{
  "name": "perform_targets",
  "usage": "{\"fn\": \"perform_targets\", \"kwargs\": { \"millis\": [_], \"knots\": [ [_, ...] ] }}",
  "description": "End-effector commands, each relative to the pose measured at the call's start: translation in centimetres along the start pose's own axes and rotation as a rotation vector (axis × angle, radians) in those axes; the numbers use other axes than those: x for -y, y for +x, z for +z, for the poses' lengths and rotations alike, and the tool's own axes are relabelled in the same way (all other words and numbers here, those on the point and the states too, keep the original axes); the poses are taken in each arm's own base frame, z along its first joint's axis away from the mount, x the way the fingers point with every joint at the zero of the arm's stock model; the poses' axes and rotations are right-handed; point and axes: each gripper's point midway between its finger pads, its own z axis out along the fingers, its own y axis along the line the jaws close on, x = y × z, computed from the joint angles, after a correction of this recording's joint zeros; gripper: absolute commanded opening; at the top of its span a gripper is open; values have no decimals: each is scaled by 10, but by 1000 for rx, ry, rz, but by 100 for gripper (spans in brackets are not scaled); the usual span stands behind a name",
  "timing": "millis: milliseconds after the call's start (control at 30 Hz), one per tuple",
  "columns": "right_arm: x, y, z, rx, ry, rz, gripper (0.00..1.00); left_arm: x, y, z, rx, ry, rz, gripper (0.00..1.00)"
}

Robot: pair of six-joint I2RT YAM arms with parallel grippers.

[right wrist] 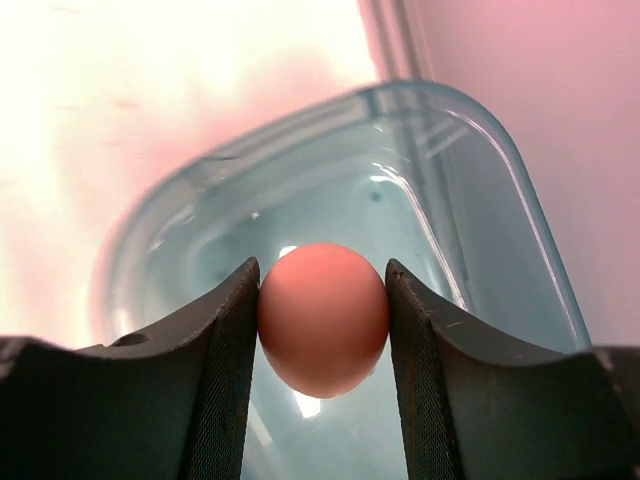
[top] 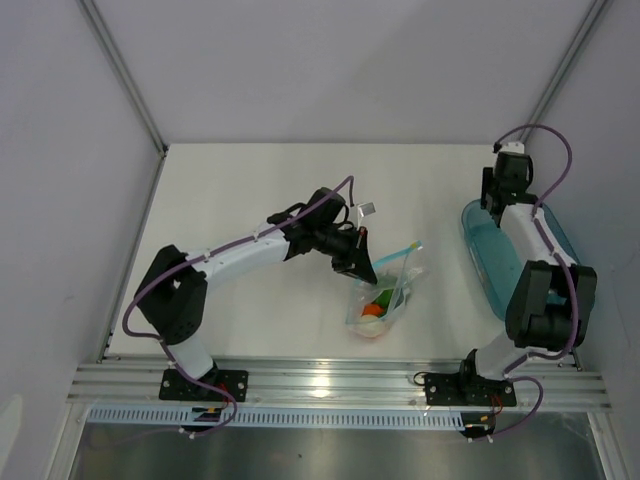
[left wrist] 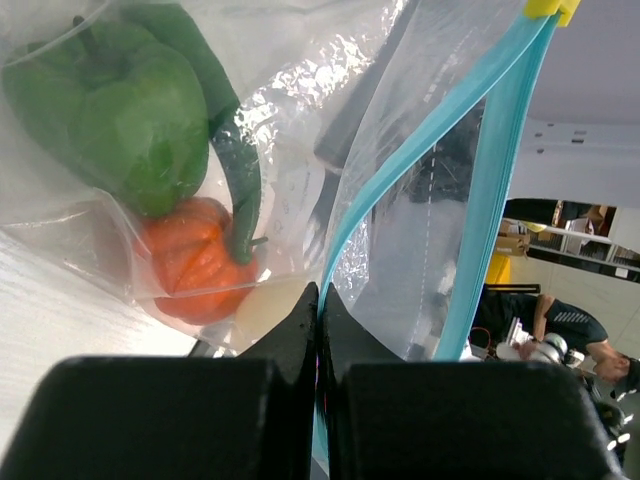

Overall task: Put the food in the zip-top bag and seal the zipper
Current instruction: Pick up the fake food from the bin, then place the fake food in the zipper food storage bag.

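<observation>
Across white tabletop [top: 250, 190], pinched zipper [left wrist: 497, 180] of zip-top bag [left wrist: 300, 120] in closed left gripper [left wrist: 320, 300], pepper [left wrist: 110, 110], orange piece [left wrist: 190, 260], egg [left wrist: 265, 310] bagged beyond fingertips [left wrist: 300, 325]; clamped second egg [right wrist: 322, 330] in right gripper [right wrist: 322, 270] above teal tray [right wrist: 470, 230]. Had yet to bag it, seal.

The top view looks down on the whole table [top: 250, 200]. Wrist views sit near: left at the bag [left wrist: 300, 120], centre from above; right over the tray [right wrist: 480, 230], right edge.

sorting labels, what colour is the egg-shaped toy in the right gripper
Pinkish-tan egg-shaped toy, clearest in the right wrist view.
</observation>
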Motion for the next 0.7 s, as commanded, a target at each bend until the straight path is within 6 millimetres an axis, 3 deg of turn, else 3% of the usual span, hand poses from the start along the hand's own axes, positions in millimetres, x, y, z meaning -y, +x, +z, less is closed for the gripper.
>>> {"fn": "perform_targets", "kwargs": {
  "millis": [0,67,133,167,200,300,333,400,533,667],
  "knots": [
    [-27,-41,-54,119,-62,-25,0,24,-4,-8,48,55,55,1],
    [-39,-56,-86,169,-104,-46,0,26,-5,-7,53,64,60,1],
    [-69,-66,-120,215,-191,-83,0,29,-5,-6,61,73,67,1],
    [-76,-77,-146,270,-245,-72,0,30,-4,-5,61,75,71,1],
    [-95,-83,-168,306,-319,-62,0,31,-5,-5,69,79,75,1],
    [-120,-92,-232,403,-486,-86,0,33,-5,-4,78,85,82,0],
    [-140,-86,-255,408,-564,-112,0,35,-6,-6,88,87,83,1],
    [-146,-88,-288,436,-643,-101,0,36,-7,-8,99,87,87,1],
    [-188,-51,-353,383,-922,-123,0,42,-10,-13,127,87,103,0],
    [-210,-4,-392,331,-1060,-208,0,43,-10,-17,144,81,110,1]
  ]
}}
